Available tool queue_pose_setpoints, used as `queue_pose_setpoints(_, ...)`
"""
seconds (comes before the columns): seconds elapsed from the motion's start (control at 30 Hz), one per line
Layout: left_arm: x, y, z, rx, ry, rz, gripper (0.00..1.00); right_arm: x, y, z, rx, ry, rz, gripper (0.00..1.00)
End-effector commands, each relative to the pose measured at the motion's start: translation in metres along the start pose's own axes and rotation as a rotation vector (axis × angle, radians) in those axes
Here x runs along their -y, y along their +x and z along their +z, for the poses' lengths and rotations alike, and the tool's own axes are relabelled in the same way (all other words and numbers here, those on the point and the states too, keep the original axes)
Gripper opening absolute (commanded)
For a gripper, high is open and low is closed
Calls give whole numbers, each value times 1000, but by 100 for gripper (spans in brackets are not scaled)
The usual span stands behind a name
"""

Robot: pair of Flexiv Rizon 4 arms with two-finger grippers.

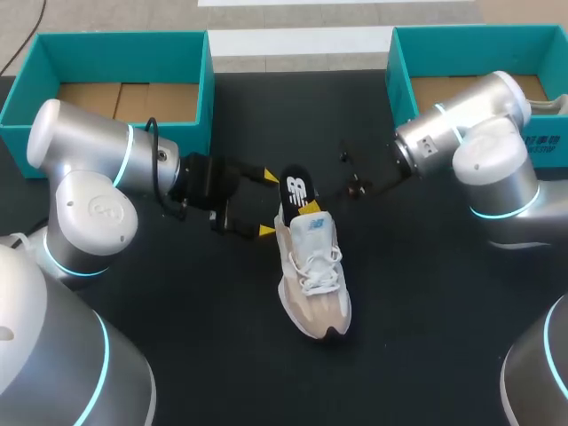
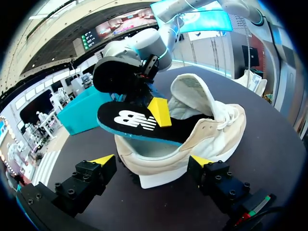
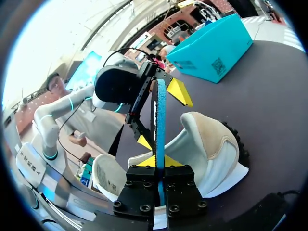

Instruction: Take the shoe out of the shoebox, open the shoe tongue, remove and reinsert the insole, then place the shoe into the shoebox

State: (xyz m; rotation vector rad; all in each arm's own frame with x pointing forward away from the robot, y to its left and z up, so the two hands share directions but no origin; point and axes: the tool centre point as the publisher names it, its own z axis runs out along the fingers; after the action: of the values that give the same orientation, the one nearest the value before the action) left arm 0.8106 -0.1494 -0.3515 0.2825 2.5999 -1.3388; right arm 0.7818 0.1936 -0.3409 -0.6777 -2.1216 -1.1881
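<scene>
On the black bench (image 1: 426, 311) a shoe (image 1: 315, 284) was laid centrally; a left shoebox (image 1: 115, 42) and right shoebox (image 1: 401, 80) were set farther back.

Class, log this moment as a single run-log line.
insole: partly inside shoe, heel end raised | right claw: shut on insole | left claw: open, flanking heel | shoe: upright on table

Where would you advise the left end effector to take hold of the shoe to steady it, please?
Across the heel of the shoe, low on both side walls, coming from behind. That end is narrow and faces the left end effector, whose open fingers flank it. Stay below the collar: the insole, pinched by the right end effector, juts out there.
</scene>
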Motion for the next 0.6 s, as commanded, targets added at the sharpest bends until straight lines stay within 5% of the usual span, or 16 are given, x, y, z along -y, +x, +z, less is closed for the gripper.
queue_pose_setpoints(0.03,0,0,1,-1,-3,0,100,7,0,6,-4,23,29,0)
queue_pose_setpoints(0.37,0,0,1,-1,-3,0,100,23,8,17,-10,33,90,0)
queue_pose_setpoints(0.5,0,0,1,-1,-3,0,100,12,6,11,10,35,61,41)
queue_pose_setpoints(0.6,0,0,1,-1,-3,0,100,4,5,4,19,25,31,42)
